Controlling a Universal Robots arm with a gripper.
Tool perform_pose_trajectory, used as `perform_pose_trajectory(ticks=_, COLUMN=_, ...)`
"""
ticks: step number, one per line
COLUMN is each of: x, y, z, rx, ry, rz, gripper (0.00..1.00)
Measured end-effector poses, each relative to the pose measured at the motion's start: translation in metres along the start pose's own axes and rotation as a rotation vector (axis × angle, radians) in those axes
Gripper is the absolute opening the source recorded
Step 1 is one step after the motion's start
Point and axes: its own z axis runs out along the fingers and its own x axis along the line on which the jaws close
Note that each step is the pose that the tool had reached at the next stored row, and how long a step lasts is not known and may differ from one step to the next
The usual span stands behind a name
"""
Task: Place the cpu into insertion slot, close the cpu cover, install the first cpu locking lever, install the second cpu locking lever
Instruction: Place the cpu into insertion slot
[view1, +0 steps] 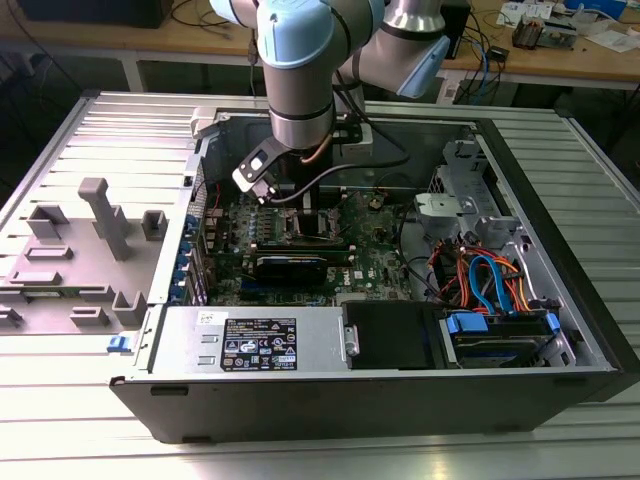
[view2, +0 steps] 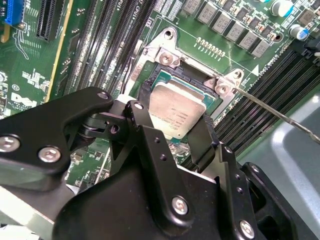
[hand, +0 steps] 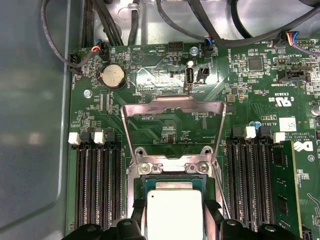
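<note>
- Second wrist view shows the small flat square cpu (view2: 177, 107), silvery-grey metal on top, clamped by two opposite edges between the black jaws. It sits over the square, dark-centred, silver-rimmed insertion slot (view2: 172, 76); whether it touches yet I cannot tell.
- Thin square silver cpu cover (hand: 172, 102) is hinged open, clear of the socket.
- Best kept level, corners matched, no pressing.

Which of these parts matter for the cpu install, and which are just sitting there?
In the job: cpu, slot, open cover, lever, end effector gripping the cpu.
Lying about: memory slots, coin cell, cables, power supply, grey fixtures.
</note>
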Motion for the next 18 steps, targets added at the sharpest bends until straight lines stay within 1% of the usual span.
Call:
perform_pose_trajectory(ticks=1, x=0.0, y=0.0001, z=0.0002, rx=-0.0001, ry=-0.0007, rz=0.005, gripper=0.54)
perform_pose_trajectory(ticks=5, x=0.0, y=-0.0004, z=0.0026, rx=0.0001, ry=-0.0002, rz=0.0, gripper=0.54)
perform_pose_trajectory(ticks=8, x=0.0, y=-0.0004, z=0.0029, rx=0.0, ry=0.0, rz=-0.001, gripper=0.54)
perform_pose_trajectory(ticks=15, x=0.0002, y=-0.0001, z=0.0005, rx=-0.0002, ry=0.0008, rz=-0.001, gripper=0.54)
perform_pose_trajectory(ticks=18, x=0.0001, y=-0.0002, z=0.0004, rx=0.0001, ry=0.0024, rz=-0.001, gripper=0.54)
